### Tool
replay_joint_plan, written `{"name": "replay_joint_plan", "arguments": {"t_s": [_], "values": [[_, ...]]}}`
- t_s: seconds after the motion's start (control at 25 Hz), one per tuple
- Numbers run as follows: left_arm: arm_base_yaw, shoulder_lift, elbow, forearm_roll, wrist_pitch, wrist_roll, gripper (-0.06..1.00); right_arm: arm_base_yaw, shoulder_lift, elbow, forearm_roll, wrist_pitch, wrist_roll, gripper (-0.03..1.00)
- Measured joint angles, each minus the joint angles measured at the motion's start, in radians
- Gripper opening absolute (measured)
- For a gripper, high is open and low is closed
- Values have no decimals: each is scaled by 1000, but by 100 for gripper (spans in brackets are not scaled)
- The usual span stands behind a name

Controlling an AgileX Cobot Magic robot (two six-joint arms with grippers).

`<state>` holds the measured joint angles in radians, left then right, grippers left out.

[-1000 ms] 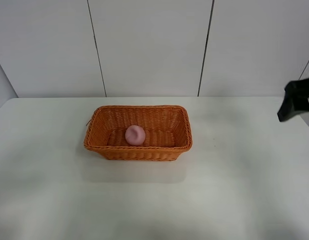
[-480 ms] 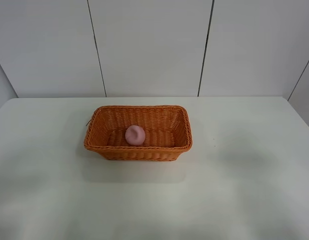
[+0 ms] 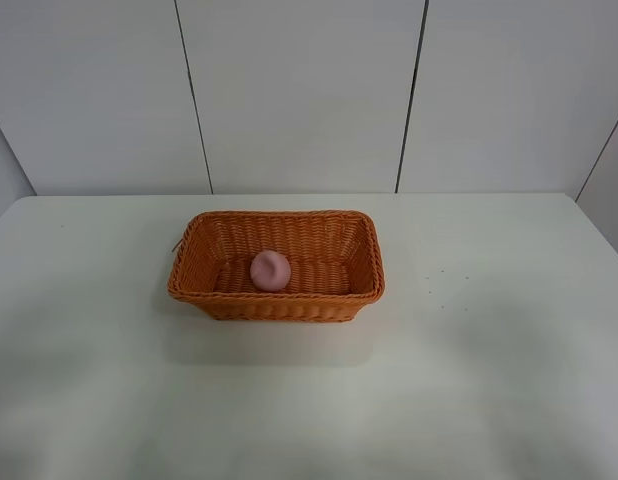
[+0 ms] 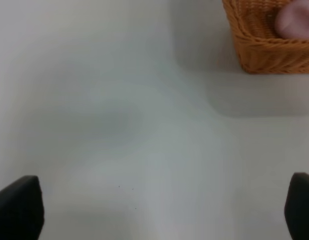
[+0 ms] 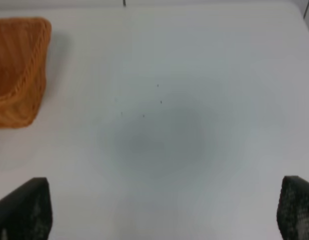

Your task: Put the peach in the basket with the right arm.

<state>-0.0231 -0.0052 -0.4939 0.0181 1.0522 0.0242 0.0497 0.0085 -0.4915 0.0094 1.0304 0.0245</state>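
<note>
The white table [image 3: 489,380] carries the basket [image 3: 214,290], and the peach [image 3: 270,270] sits inside on its woven floor, so the placing looks done; the right pincer [image 5: 164,212] hangs spread apart over bare table, holding nothing

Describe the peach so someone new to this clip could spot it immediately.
On the white table stands one orange wicker basket. The peach lies on its floor, left of centre near the front wall. It is the only pink, smooth, rounded thing in view.
</note>
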Motion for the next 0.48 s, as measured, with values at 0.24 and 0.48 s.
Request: {"name": "replay_joint_plan", "arguments": {"t_s": [0.24, 0.48], "values": [[0, 0, 0, 0, 0, 0, 99, 0, -12, 0, 1, 1, 11, 70], [0, 0, 0, 0, 0, 0, 99, 0, -12, 0, 1, 1, 14, 70]]}}
